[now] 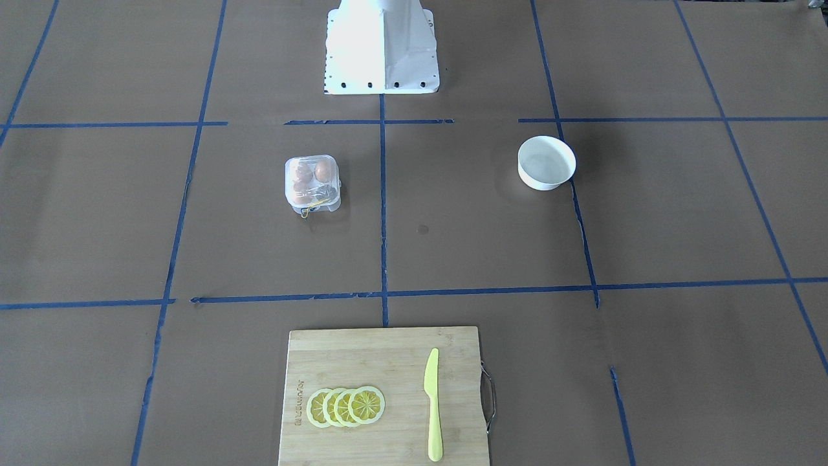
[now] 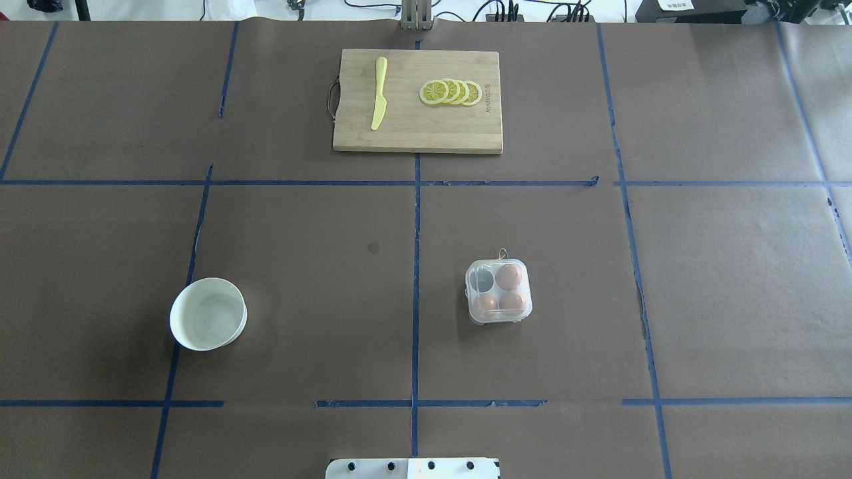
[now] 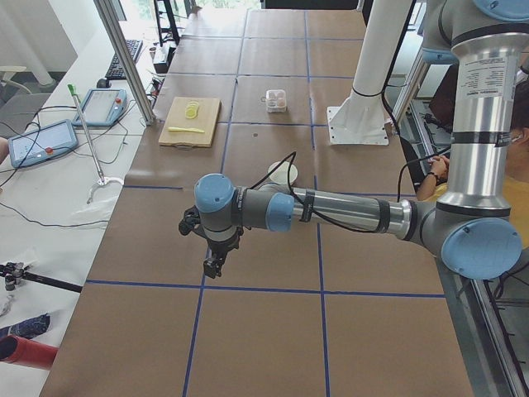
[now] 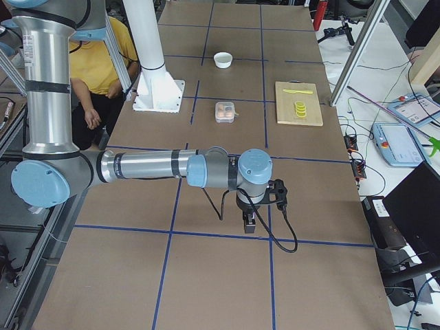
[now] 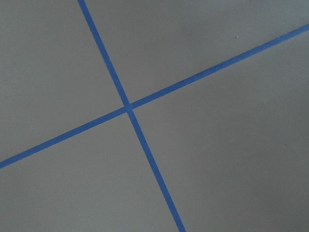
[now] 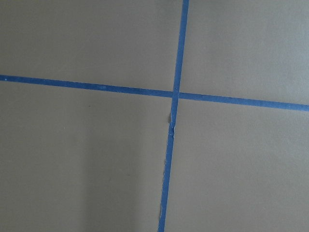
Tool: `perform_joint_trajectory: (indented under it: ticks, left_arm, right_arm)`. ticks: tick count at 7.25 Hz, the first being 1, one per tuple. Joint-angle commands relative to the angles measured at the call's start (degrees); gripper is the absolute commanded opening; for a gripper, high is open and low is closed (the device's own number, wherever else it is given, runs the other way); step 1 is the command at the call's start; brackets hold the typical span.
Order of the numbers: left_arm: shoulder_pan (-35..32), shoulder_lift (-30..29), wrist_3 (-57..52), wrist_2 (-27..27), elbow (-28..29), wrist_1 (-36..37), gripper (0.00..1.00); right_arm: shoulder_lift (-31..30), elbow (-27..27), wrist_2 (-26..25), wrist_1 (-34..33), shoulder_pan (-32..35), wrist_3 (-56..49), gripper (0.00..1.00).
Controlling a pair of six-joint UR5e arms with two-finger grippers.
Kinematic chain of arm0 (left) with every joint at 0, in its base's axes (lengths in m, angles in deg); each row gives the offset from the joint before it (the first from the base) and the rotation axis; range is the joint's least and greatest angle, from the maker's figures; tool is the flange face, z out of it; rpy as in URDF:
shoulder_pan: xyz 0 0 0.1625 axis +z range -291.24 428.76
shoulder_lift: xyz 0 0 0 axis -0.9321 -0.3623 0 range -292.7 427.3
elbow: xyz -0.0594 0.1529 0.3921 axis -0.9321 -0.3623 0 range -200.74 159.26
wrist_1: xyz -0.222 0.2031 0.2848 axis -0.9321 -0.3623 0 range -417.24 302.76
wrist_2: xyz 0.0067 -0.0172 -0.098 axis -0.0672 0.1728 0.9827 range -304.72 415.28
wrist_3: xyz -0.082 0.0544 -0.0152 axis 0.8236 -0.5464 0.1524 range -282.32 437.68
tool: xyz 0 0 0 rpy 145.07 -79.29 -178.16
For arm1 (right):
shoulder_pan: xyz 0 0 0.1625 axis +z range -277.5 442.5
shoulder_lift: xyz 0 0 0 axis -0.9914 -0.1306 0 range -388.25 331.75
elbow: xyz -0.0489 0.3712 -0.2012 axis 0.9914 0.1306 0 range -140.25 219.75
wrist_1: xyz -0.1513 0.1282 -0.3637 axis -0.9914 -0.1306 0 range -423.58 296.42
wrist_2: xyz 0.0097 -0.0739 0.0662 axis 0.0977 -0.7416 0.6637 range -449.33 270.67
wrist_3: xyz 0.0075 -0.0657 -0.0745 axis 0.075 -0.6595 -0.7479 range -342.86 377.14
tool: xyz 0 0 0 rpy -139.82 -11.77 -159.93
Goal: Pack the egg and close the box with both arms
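The clear box (image 2: pixel 499 291) stands on the table on my right side, seen as one compact square with its lid down. Three tan eggs (image 2: pixel 509 276) sit in its cells, and the fourth cell looks empty. A yellow string sticks out at its far edge. The box also shows in the front view (image 1: pixel 312 184). No loose egg is in sight. My left gripper (image 3: pixel 213 266) hangs over bare table at the left end, far from the box. My right gripper (image 4: pixel 250 223) hangs over the right end. Only the side views show them, so I cannot tell open from shut.
An empty white bowl (image 2: pixel 208 314) stands on my left side. A wooden cutting board (image 2: pixel 418 133) at the far edge carries a yellow knife (image 2: pixel 379 93) and lemon slices (image 2: pixel 451 92). The white pedestal (image 1: pixel 381 48) stands at the near edge. A person in yellow (image 4: pixel 113 62) stands behind it.
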Motion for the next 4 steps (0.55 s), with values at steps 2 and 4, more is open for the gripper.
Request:
perform_joint_trajectory:
  ticks: [2, 4]
  left_arm:
    - [-0.40, -0.21, -0.21, -0.10, 0.29, -0.15, 1.00]
    - [-0.40, 0.41, -0.12, -0.18, 0.47, -0.15, 1.00]
  right_arm:
    - [-0.04, 0.65, 1.56, -0.14, 0.04, -0.07, 1.00]
    - [-0.13, 0.75, 1.31, 0.03, 0.04, -0.24, 1.00]
